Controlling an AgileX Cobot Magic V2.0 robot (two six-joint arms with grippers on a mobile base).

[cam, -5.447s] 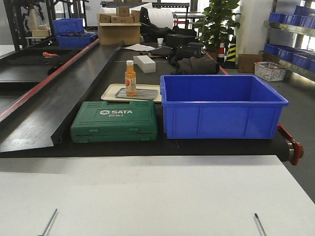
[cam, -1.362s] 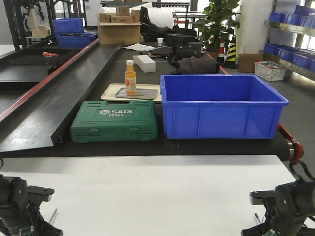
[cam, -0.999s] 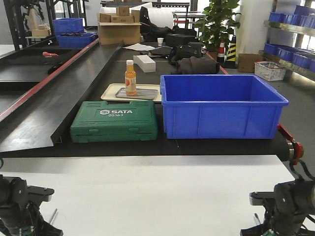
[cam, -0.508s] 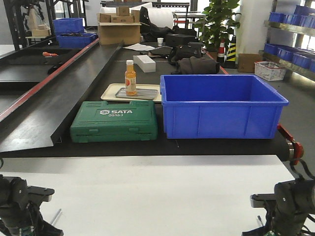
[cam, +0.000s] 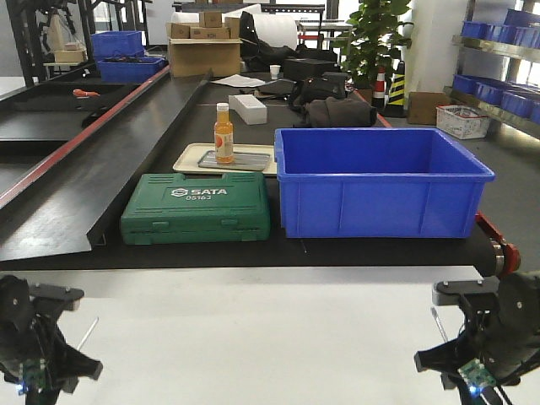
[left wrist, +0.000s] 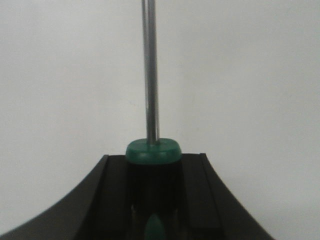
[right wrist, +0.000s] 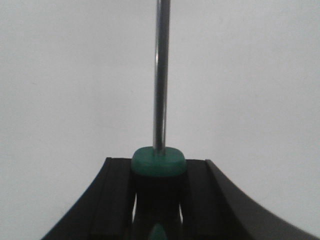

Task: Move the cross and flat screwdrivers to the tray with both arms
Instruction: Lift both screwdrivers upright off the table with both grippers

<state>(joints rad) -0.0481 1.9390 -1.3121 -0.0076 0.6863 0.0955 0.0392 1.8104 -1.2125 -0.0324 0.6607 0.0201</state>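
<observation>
In the front view the left screwdriver (cam: 87, 331) shows only as a thin steel shaft slanting out from the left arm (cam: 34, 342) at the near left corner of the white tabletop (cam: 270, 329). The right screwdriver (cam: 435, 321) shows the same way, as a short thin shaft beside the right arm (cam: 494, 337) at the near right. Both handles are hidden by the arms here. The grey metal tray (cam: 249, 159) lies far off on the black conveyor belt (cam: 152, 126), resting on a beige tray (cam: 187, 159), with an orange bottle (cam: 224, 133) standing upright on it. A green SATA tool case (cam: 197, 208) sits between the tabletop and the tray, and a deep blue bin (cam: 380, 181) stands just right of both, so the tray is well apart from either arm. In the left wrist view the left screwdriver (left wrist: 150, 75) runs straight away from the camera over plain white. Its green collar and black handle sit between the black fingers of the left pincer (left wrist: 154, 170), which is closed snugly on the handle. In the right wrist view the right screwdriver (right wrist: 160, 75) looks alike, with a bright shaft, a green collar and a black handle with a green inlay. The right pincer (right wrist: 159, 172) is clamped on that handle, its fingers touching each side.
</observation>
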